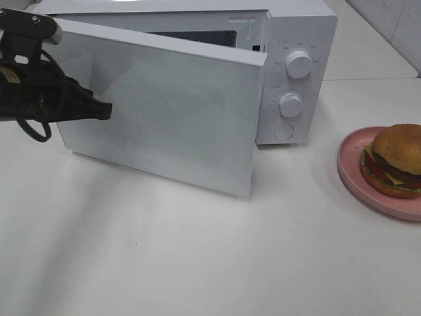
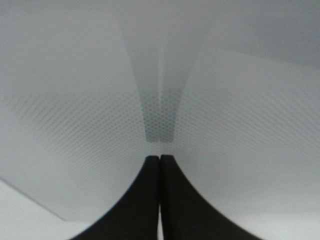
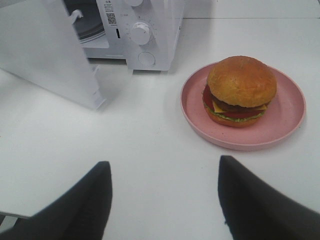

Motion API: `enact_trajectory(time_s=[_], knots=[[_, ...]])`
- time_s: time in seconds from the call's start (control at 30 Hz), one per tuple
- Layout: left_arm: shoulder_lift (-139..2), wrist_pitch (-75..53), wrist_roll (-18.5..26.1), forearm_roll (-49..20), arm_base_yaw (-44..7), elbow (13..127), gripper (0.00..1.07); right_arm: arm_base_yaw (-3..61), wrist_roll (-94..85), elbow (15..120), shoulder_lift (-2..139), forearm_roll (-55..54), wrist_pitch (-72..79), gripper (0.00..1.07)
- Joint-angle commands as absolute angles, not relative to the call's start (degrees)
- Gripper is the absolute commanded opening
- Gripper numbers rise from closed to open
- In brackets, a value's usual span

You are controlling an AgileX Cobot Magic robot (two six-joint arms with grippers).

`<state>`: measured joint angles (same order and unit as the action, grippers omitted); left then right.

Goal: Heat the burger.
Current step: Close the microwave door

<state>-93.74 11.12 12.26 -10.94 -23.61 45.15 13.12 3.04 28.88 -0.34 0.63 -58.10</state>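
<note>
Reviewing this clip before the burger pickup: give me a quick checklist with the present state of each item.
1. Microwave door swung open: ok, partly.
2. Burger upright on the plate: ok.
3. Right gripper open, empty, short of the plate: ok.
4. Table between right gripper and plate free of obstacles: ok.
5. Left gripper shut, against the door: ok.
6. Microwave cavity free for the burger: cannot tell, mostly hidden.

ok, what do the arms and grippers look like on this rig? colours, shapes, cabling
Left arm: black body, loose black cable looping beneath it, a black bracket with screw heads on top. Left gripper: smooth matte black fingers that flare wide at the base and narrow to the tips. Right gripper: the same matte black, rounded fingers. No markings are visible on any finger.
</note>
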Motion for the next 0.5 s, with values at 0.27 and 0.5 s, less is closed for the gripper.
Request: enact_trajectory(time_s=[0.27,0.5], knots=[[-99.35,12.72,12.15,-9.97,-25.55,51.68,0.0,12.83,2.81,28.88,-1.55,0.8,-57.41,0.6],[-102.1,12.49,11.92,-9.97,-25.55,55.58,0.0,12.83,2.81,28.88,-1.55,0.8,-57.41,0.6]])
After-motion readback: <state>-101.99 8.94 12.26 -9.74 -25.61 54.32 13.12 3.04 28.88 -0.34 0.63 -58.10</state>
